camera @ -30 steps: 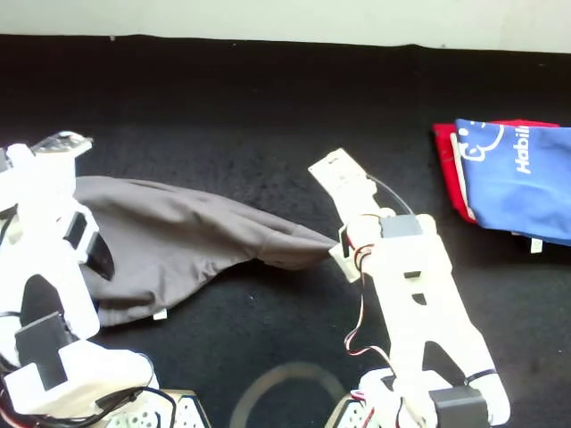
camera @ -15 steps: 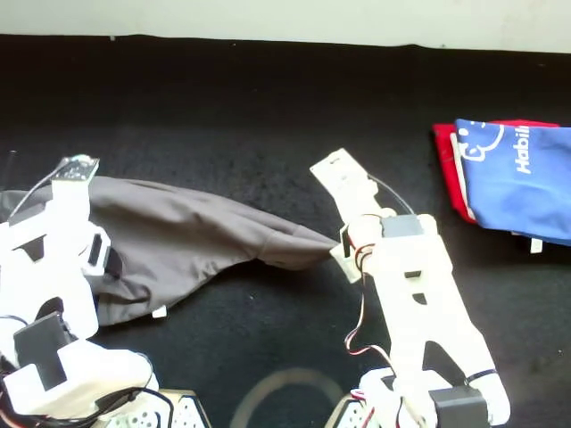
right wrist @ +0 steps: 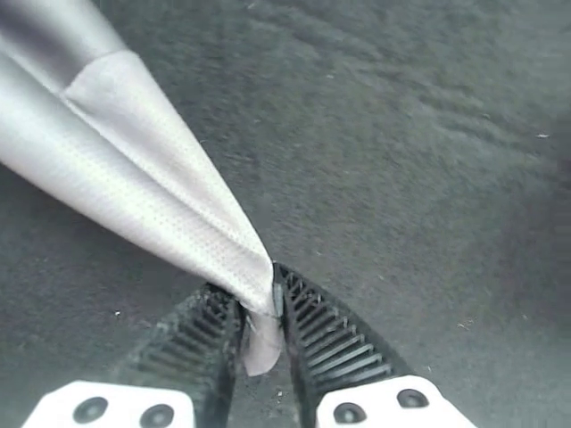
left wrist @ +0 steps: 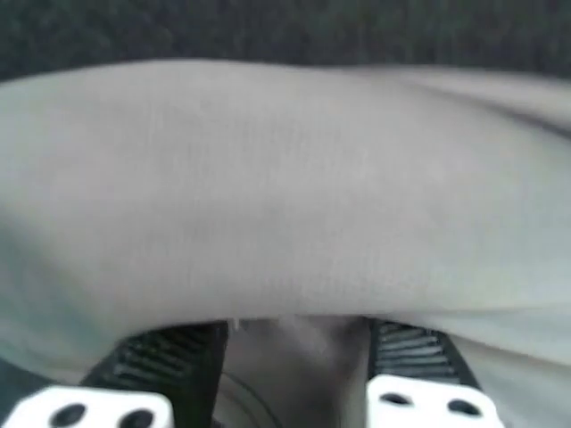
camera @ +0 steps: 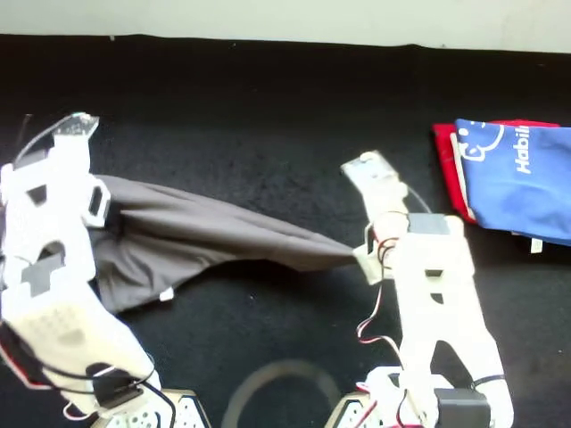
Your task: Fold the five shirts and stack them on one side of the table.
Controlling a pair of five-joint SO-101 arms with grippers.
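Note:
A grey shirt hangs stretched between the two arms over the black table. My right gripper is shut on a pinched corner of the grey shirt, which runs taut away from its ribbed fingers. In the high view that gripper sits at the shirt's right tip. My left gripper is open at the other end of the grey shirt, with cloth bunched between its fingers. The left arm stands at the shirt's left end. Part of the cloth sags onto the table near the left arm.
A folded blue shirt lies on a folded red shirt at the table's right edge. A pale wall strip borders the table's far side. Both arm bases stand at the near edge.
Both arms have moved, drawing the grey shirt from a looser spread into a taut band. The left arm sank and moved forward; the right gripper shifted right.

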